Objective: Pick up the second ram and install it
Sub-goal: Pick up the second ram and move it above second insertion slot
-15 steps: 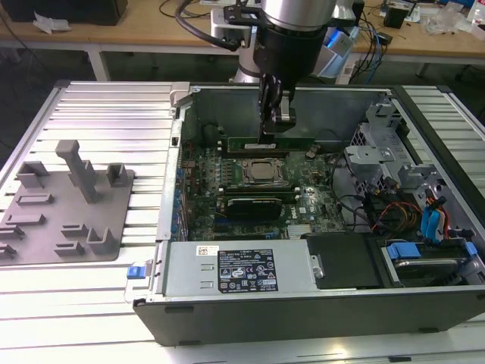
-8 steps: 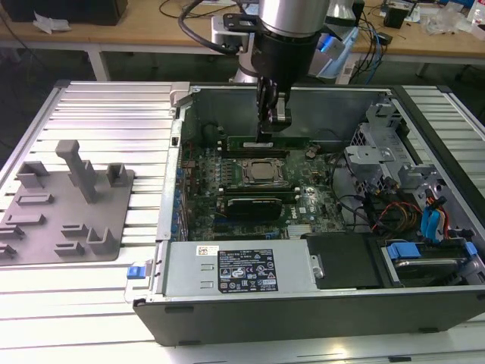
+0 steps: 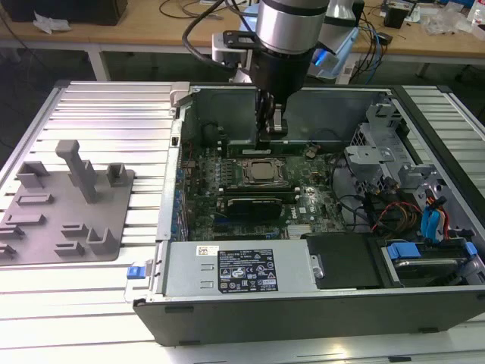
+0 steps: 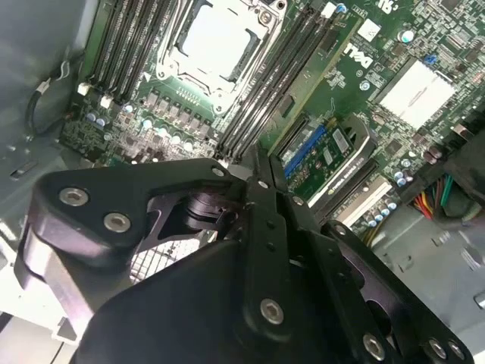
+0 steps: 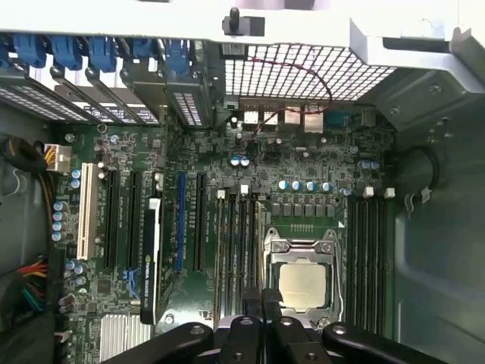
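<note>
Hanging on edge above the memory slots just beside the processor socket [image 3: 261, 173], the second ram [image 4: 314, 72] is seen inside the open computer case [image 3: 303, 311], which lies on the slatted desk [image 3: 98, 114]. The claw [image 3: 271, 130] is clenched on the stick's upper edge, fingers drawn close together, with the arm reaching down into the case.

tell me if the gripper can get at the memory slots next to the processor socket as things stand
Probably yes: the case lies open, the gripper hangs just over the memory slots beside the processor socket, and nothing seems to lie across them.
</note>
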Controlling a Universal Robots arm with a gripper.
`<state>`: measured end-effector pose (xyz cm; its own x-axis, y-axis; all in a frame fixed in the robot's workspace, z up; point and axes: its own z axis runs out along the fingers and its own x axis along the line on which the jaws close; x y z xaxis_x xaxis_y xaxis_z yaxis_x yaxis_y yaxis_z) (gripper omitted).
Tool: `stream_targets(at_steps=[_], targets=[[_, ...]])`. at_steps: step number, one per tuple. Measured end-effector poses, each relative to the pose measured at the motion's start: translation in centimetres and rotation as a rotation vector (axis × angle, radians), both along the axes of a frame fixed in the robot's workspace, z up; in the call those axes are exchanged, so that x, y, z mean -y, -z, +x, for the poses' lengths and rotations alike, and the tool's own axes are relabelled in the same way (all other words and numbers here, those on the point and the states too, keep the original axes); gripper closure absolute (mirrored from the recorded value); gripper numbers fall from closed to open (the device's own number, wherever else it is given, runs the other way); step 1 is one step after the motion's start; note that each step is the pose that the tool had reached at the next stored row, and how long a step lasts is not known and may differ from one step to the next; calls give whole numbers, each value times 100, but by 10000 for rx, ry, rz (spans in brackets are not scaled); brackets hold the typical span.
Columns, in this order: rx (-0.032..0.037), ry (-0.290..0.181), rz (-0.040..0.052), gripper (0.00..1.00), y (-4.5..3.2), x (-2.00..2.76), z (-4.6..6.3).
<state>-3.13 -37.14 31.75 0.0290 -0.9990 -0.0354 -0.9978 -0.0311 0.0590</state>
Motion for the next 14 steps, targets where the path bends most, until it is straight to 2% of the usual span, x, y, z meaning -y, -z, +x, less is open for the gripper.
stream_targets(at_steps=[12, 14], targets=[[0, 3, -1, 91, 295, 0, 0], [0, 27, 0, 91, 323, 0, 0]])
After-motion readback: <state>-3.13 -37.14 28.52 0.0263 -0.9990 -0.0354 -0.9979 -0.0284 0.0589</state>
